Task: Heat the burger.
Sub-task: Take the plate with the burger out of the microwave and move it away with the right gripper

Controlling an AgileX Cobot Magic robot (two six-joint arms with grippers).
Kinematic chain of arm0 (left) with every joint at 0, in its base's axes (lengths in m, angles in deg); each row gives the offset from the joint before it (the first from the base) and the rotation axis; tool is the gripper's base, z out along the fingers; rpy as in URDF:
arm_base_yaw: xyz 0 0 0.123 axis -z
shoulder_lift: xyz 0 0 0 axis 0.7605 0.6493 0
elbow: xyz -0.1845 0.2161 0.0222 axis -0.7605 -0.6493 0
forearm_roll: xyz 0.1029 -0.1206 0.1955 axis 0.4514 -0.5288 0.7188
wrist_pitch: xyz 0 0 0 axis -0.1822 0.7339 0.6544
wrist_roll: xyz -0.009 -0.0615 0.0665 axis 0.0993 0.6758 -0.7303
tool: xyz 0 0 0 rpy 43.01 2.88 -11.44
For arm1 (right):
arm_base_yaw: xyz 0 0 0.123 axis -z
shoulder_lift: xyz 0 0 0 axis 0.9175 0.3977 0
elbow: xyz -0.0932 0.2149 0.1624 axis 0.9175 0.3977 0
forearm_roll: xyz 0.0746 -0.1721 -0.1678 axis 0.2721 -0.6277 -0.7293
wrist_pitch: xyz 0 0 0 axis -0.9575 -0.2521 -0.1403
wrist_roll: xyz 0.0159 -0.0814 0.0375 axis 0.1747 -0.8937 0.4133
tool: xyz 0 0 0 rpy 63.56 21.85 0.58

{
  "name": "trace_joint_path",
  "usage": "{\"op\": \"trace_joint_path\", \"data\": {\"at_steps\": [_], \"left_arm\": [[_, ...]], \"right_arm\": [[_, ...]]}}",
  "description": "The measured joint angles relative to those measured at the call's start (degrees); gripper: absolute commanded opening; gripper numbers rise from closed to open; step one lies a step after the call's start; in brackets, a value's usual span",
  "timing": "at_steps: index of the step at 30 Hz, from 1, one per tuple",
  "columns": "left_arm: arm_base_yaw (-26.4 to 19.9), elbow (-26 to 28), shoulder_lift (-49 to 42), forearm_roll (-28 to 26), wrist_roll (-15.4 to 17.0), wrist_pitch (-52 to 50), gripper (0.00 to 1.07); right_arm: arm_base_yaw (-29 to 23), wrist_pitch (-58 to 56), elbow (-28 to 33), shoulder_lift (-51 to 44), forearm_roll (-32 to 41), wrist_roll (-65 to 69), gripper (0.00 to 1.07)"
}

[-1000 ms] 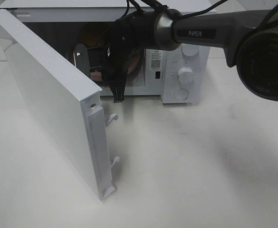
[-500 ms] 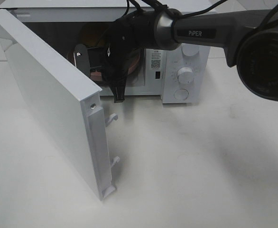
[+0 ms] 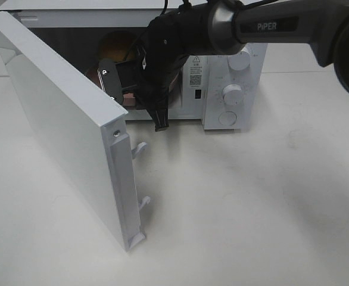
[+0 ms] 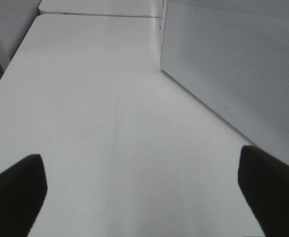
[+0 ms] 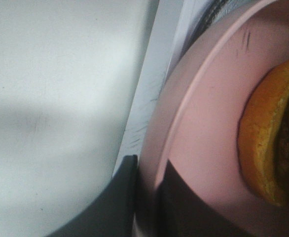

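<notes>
The burger (image 3: 114, 46) lies on a pink plate (image 3: 127, 99) in the mouth of the open microwave (image 3: 229, 89); only its brown bun top shows there. Close up in the right wrist view, the burger (image 5: 268, 148) shows an orange-brown bun edge and dark patty on the pink plate (image 5: 208, 123). My right gripper (image 3: 160, 122) reaches down from above and is shut on the plate's front rim, with its fingers (image 5: 122, 197) on either side of the rim. My left gripper (image 4: 142, 192) is open over bare table and does not appear in the exterior view.
The microwave door (image 3: 61, 125) stands swung open toward the front left, with its latch hooks (image 3: 140, 149) sticking out. The left wrist view shows the door's outer face (image 4: 243, 64) beside my left gripper. White table (image 3: 252, 208) stretches in front of the microwave.
My right arm has shifted a little to the right and upward, but the plate has stayed in about the same place. More of the bun now shows inside the microwave. The door has not moved.
</notes>
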State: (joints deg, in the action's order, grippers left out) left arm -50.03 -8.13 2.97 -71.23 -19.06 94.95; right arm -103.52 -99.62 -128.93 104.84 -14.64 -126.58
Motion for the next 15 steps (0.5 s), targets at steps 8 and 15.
{"op": "trace_joint_path", "data": {"at_steps": [8,15], "left_arm": [[0.0,0.0,0.0,0.0,0.0,0.0,0.98],[0.0,0.0,0.0,0.0,0.0,0.0,0.98]], "right_arm": [[0.0,7.0,8.9,-5.2,0.7,-3.6,0.00],[0.0,11.6,15.7,-9.6,1.3,-6.5,0.00]]}}
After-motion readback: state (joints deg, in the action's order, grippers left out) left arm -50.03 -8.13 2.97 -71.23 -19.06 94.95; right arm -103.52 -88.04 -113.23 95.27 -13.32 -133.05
